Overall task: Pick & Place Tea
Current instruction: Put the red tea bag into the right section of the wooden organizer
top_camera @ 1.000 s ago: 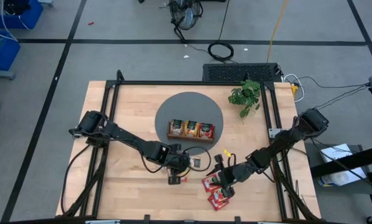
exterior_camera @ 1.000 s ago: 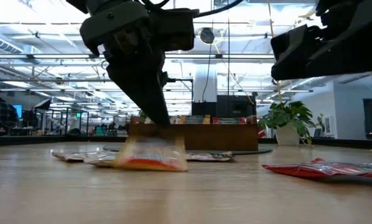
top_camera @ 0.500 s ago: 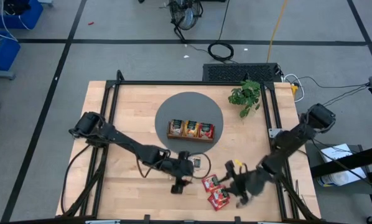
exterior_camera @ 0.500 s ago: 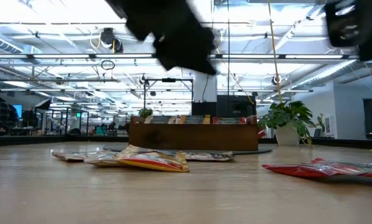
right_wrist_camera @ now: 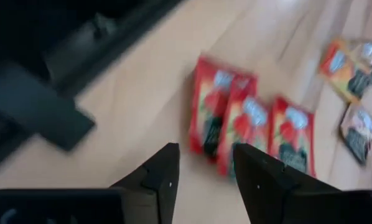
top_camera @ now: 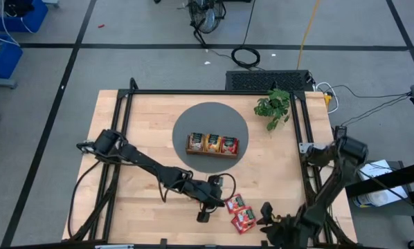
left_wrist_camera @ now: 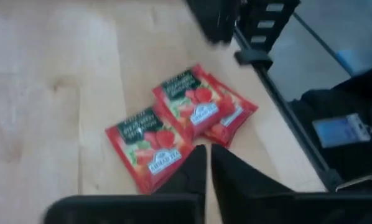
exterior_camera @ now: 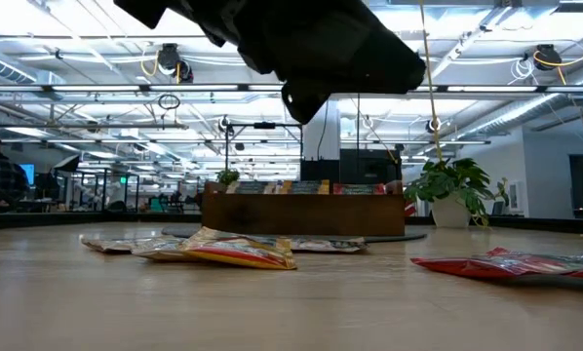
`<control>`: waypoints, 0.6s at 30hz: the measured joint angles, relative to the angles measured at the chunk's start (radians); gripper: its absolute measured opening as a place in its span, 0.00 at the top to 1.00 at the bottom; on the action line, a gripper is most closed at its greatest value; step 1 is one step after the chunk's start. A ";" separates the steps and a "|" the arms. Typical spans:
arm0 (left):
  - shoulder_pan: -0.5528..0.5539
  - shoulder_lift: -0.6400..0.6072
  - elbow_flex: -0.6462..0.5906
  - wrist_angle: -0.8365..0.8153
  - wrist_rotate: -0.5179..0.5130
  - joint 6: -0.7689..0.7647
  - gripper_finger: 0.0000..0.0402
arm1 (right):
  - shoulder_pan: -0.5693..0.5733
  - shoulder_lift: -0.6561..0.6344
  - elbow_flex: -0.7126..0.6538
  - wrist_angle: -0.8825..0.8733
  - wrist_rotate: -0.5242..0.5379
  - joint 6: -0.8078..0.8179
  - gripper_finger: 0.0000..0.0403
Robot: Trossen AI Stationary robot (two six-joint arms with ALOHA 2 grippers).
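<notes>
Three flat red square tea sachets with printed labels lie on the light wooden table near its front edge, right of centre, two overlapping and one just beside them. The left pincer hovers close above them with its dark fingers pressed together and holding nothing. The right pincer, fingers apart and empty, hangs near the front edge, just right of the sachets.
</notes>
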 joint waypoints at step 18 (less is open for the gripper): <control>0.001 -0.001 0.000 0.011 0.000 -0.003 0.94 | 0.025 0.205 0.136 -0.265 0.280 0.015 0.59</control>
